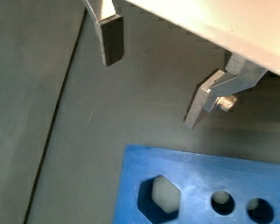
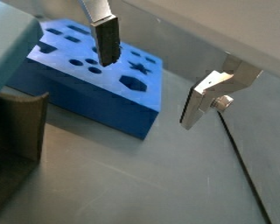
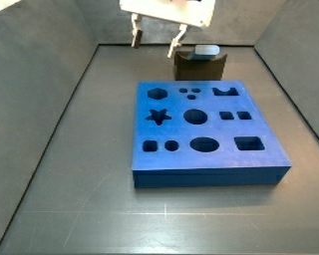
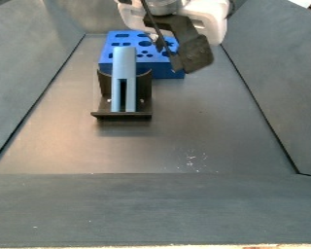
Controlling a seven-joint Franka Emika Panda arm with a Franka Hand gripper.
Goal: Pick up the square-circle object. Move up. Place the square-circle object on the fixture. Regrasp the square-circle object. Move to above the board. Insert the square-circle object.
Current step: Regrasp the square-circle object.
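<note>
peg (image 4: 124, 81) lying in fixture (image 4: 124, 105) | pincer (image 3: 157, 41) open, empty, above

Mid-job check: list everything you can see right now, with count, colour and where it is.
board: one, blue with dark shaped holes, flat on the floor in the middle.
fixture: one, dark, on the floor just beyond the board's far end.
square-circle object: one, pale blue-grey, lying on the fixture, not held.
floor: dark grey, with grey side walls.
gripper: one, white body, up in the air beside the fixture, open; silver fingers with dark pads, nothing between them in both wrist views.
</note>
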